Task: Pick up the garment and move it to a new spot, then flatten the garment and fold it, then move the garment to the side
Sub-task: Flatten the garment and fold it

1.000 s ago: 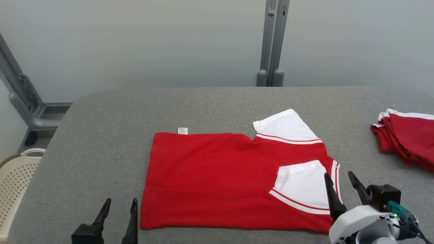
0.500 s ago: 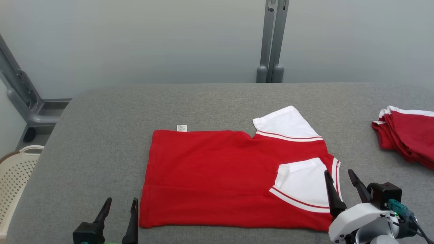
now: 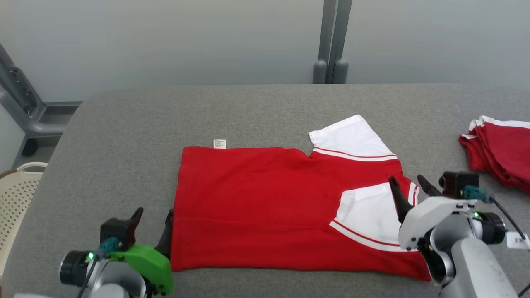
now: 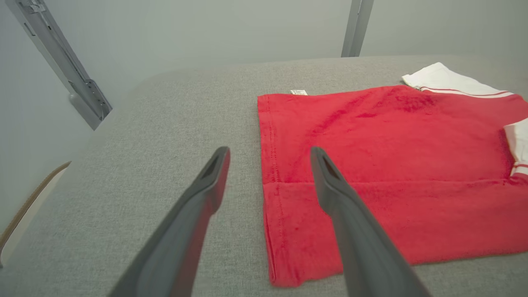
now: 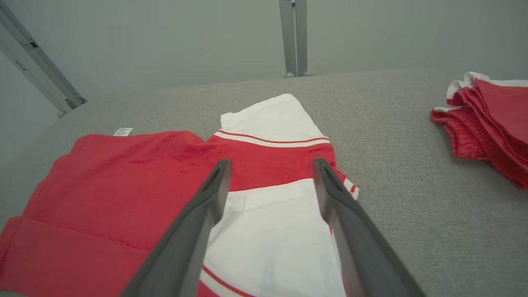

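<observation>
On my right, a pile of folded red-and-white clothes [image 3: 501, 155] rests on the grey fabric-covered counter [image 3: 124, 124]; a cream perforated basket [image 3: 16, 198] stands beside its left.

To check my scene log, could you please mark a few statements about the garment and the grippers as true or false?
1. The red garment lies on the grey table. True.
2. The left gripper is shut on the garment. False: it is open, at the garment's left edge.
3. A pile of red clothes sits at the table's right. True.
4. The right gripper is over that pile. False: it is open over the garment's white sleeve.
</observation>
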Robot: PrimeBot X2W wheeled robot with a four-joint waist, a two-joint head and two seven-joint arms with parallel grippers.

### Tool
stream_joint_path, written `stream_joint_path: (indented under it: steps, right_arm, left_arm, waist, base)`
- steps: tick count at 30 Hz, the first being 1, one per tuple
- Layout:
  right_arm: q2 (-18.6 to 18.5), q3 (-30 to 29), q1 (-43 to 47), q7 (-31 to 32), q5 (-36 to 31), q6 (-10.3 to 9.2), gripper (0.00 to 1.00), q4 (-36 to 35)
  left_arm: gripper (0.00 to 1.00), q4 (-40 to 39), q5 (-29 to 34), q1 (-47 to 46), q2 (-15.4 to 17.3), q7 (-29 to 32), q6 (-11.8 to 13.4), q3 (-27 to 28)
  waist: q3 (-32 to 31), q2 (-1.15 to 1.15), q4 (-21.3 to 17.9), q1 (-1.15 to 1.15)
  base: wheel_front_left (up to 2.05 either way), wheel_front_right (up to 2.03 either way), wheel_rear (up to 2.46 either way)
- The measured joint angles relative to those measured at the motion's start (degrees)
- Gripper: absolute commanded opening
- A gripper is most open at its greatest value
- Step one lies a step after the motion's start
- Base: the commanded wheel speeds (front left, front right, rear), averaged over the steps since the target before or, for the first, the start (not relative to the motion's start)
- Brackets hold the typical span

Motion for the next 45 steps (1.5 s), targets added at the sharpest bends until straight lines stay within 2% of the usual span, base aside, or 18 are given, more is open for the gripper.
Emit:
stream_joint_path:
  steps: [6,9,10,15,20,28,36,45]
  right_arm:
    - [0.0,-2.6,-9.2,12.5,-3.9,0.0,1.0,0.4]
    - [0.0,-4.4,-14.9,17.4,-6.0,0.0,1.0,0.7]
    - [-0.1,-5.1,-18.8,19.7,-6.8,0.0,1.0,1.3]
    - [-1.8,-3.4,-26.4,24.7,-7.2,0.02,1.0,4.3]
    - [-5.2,0.1,-33.3,26.9,-7.2,0.0,1.0,6.9]
    - [-9.4,7.1,-43.8,27.2,-6.5,0.01,1.0,12.2]
    - [-11.3,9.1,-50.0,24.7,-5.7,0.01,1.0,16.9]
    - [-11.3,10.0,-51.2,22.2,-5.5,0.01,1.0,21.5]
  left_arm:
    - [1.0,4.8,0.4,-12.2,-1.0,7.0,-0.4,-0.7]
    - [1.0,7.8,-0.6,-19.2,-3.0,9.7,-2.3,-0.9]
    - [1.0,10.3,-0.9,-23.4,-4.0,11.6,-3.9,-1.4]
    - [1.0,18.0,-1.0,-31.9,-5.9,16.6,-5.1,-2.7]
    - [1.0,24.8,0.7,-39.5,-6.0,19.0,-3.4,-3.0]
    - [1.0,32.2,1.8,-48.6,-6.0,22.8,-4.0,-4.1]
    - [1.0,36.9,2.0,-53.4,-6.4,24.9,-4.7,-4.9]
    - [1.0,39.4,1.6,-56.3,-6.2,26.4,-5.2,-5.3]
  waist:
    - [3.4,0.0,0.1,0.0]
    - [5.7,0.0,0.2,0.0]
    - [7.5,0.0,0.4,0.0]
    - [12.1,0.0,0.7,0.01]
    - [16.7,0.0,0.8,0.01]
    - [23.8,0.0,-0.1,0.01]
    - [28.4,0.0,-1.1,0.02]
    - [28.9,0.0,-1.5,0.01]
  base:
    - [0.0,0.0,0.0]
    - [0.0,0.0,0.0]
    - [0.0,0.0,0.0]
    - [0.0,0.0,0.0]
    - [0.0,0.0,0.0]
    - [0.0,0.0,0.0]
    - [0.0,0.0,0.0]
    - [0.0,0.0,0.0]
